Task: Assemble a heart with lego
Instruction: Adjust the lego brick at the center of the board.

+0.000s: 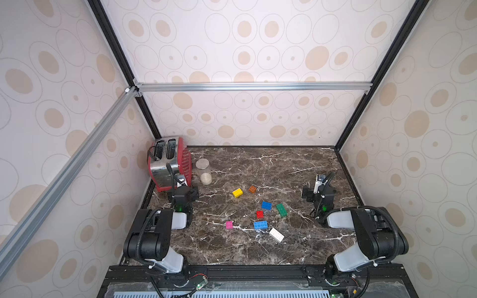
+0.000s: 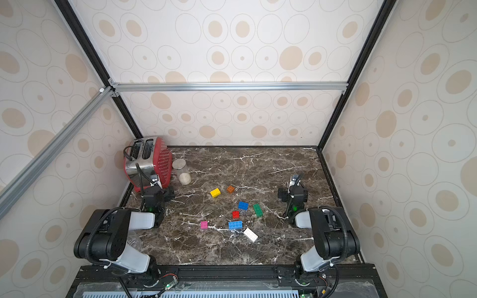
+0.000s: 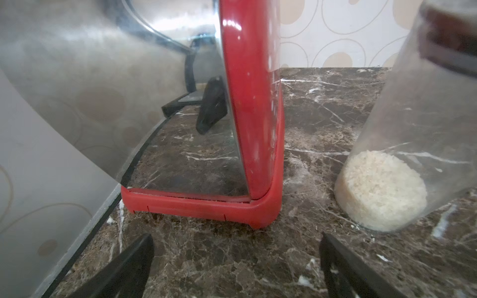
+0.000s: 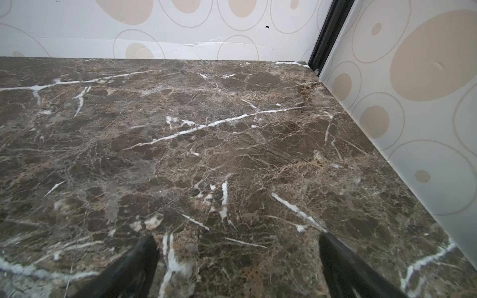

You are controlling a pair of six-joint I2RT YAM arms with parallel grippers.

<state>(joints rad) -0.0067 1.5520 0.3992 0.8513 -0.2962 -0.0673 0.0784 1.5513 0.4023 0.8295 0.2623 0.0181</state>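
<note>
Plainly nothing is built yet: the marble tabletop [image 1: 258, 165] carries no heart, only loose lego. The red toaster [image 1: 169, 163] stands in the far left corner. The left gripper [image 3: 236, 238] hovers just in front of it, fingers spread wide and empty. The right gripper [image 4: 238, 238] is well over at the right, facing bare marble, its fingers equally wide with nothing between them. A glass jar [image 1: 204, 171] sits just right of the toaster.

Between the arms lie eight bricks, none stacked. The white brick [image 1: 276, 234] is nearest, then the long blue brick [image 1: 260, 225], green brick [image 1: 281, 209], smaller blue brick and yellow brick. The orange brick [image 1: 252, 189] is farthest, the red brick [image 1: 260, 214] central and the pink brick [image 1: 229, 225] leftmost.

By my judgement the first pick is still to come. It calls for one arm to swing inward over a brick, square its fingers across the narrow sides, and come down
</note>
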